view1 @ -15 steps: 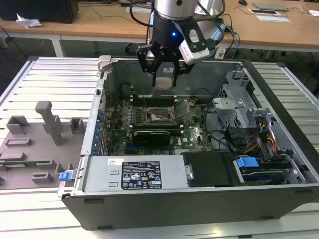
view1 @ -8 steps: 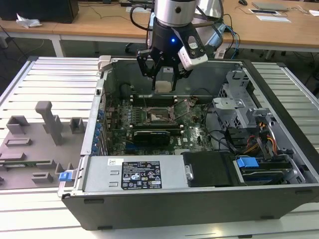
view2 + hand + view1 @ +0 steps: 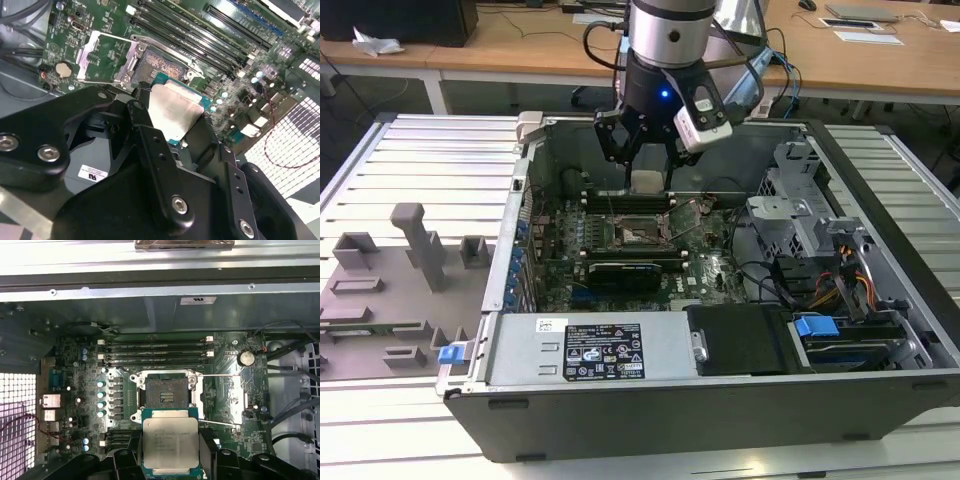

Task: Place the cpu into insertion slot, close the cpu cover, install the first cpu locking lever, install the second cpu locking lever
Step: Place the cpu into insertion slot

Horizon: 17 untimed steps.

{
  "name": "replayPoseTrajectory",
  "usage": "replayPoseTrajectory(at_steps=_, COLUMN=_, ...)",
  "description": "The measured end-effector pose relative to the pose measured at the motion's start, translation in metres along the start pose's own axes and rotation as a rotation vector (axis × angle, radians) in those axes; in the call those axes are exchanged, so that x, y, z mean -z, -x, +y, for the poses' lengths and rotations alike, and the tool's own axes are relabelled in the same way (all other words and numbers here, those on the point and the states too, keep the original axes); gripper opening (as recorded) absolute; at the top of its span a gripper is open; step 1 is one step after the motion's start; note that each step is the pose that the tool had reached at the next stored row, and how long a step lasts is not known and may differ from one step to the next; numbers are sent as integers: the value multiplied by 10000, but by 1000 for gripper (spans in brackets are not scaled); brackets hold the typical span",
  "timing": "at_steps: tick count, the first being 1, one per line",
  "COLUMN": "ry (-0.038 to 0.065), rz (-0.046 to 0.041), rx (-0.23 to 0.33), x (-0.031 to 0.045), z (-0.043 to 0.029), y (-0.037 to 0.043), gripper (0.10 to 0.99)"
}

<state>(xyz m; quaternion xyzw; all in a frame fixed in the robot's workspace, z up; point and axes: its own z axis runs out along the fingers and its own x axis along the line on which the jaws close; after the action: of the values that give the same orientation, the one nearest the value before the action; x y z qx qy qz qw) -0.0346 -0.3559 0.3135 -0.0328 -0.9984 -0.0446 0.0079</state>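
My gripper (image 3: pixel 647 176) is shut on the cpu (image 3: pixel 170 442), a flat square chip with a silver-grey top, held by its edges above the green motherboard (image 3: pixel 710 268). Both wrist views show the chip (image 3: pixel 175 111) hanging just short of the insertion slot (image 3: pixel 164 391), apart from it. The slot (image 3: pixel 159 62) is a dark square socket in a silvery frame, and it lies bare. The cpu cover (image 3: pixel 244 399) is swung open to one side of the socket, its window showing green board (image 3: pixel 88 50). A thin lever wire runs along the cover's edge.
The motherboard sits deep inside an open computer case (image 3: pixel 650 400) with metal walls all round. Long black memory slots (image 3: pixel 157 352) lie beyond the socket. A drive cage with cables (image 3: pixel 820 260) fills the exterior view's right. A grey fixture plate (image 3: pixel 390 290) lies outside the case on the left.
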Motion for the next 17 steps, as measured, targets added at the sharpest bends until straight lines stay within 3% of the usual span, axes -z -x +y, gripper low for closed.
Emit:
replayPoseTrajectory(at_steps=4, ry=11, rz=-63, rx=-704, x=-13, z=-1, y=0, gripper=541)
replayPoseTrajectory(at_steps=10, ry=38, rz=-206, rx=-2318, x=-26, z=-2, y=1, gripper=541)
replayPoseTrajectory(at_steps=14, ry=51, rz=-265, rx=-2981, x=-30, z=-3, y=1, gripper=541)
replayPoseTrajectory(at_steps=17, ry=70, rz=-353, rx=-3972, x=-35, z=-3, y=1, gripper=541)
